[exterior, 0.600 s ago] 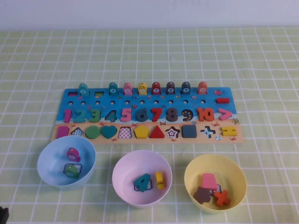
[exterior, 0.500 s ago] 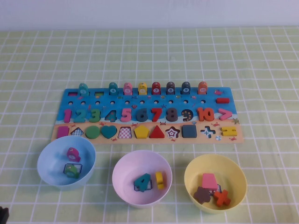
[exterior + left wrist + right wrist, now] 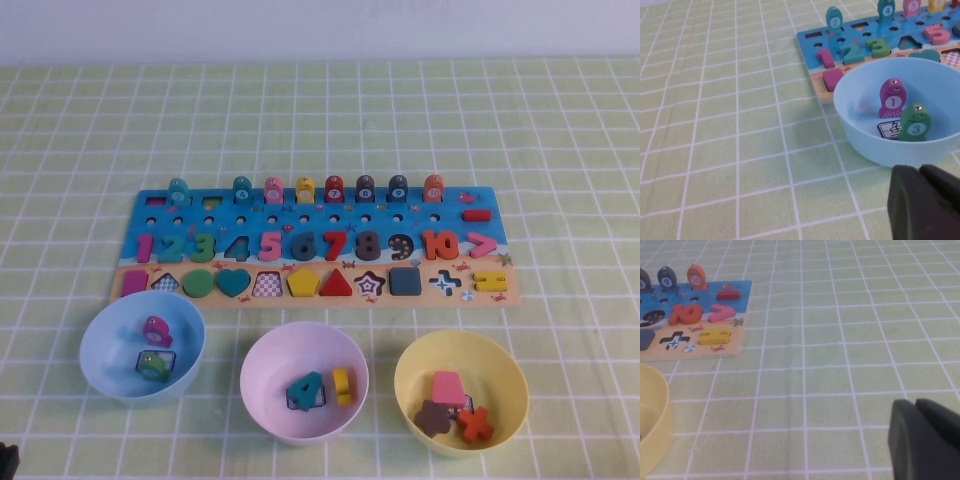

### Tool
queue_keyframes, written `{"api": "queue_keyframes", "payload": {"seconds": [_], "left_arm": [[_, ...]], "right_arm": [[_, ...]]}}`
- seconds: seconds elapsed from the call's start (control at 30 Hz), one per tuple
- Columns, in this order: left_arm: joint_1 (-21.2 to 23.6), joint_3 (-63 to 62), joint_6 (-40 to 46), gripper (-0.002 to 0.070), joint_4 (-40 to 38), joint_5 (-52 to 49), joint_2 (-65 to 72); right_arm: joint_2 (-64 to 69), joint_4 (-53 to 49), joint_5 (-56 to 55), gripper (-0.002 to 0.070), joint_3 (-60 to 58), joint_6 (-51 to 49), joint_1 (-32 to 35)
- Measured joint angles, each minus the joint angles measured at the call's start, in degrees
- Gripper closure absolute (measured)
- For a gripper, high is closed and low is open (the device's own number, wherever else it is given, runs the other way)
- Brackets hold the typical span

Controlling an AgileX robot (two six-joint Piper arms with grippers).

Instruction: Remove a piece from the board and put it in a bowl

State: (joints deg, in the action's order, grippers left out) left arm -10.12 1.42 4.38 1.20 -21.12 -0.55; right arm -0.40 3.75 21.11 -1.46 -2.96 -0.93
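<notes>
On the board (image 3: 310,250) the 3 (image 3: 203,246) stands upright, far ahead of the left pincer (image 3: 925,200), nearer than the right pincer (image 3: 925,440); both are shut and empty.

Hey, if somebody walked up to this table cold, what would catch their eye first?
Probably the long puzzle board across the middle of the table, with the green 3 in its row of numbers. Nearer the robot stand three bowls: blue, pink in the middle holding a teal 4, and yellow. The left tool sits low beside the blue bowl, the right tool over bare cloth.
</notes>
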Motion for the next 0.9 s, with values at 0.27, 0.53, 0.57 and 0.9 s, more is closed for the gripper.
{"api": "queue_keyframes", "payload": {"seconds": [0.27,0.53,0.57,0.9], "left_arm": [[0.0,0.1,-0.9,0.0679,-3.5,1.6,0.0],[0.0,0.1,-13.8,0.0679,-31.0,14.4,0.0],[0.0,0.1,-14.1,0.0679,-32.0,15.5,0.0],[0.0,-0.1,-14.3,0.0679,-33.9,16.0,0.0]], "right_arm": [[0.0,0.0,0.0,0.0694,0.0,0.0,0.0],[0.0,0.0,0.0,0.0694,0.0,0.0,0.0],[0.0,0.0,0.0,0.0694,0.0,0.0,0.0],[0.0,0.0,0.0,0.0694,0.0,0.0,0.0]]}}
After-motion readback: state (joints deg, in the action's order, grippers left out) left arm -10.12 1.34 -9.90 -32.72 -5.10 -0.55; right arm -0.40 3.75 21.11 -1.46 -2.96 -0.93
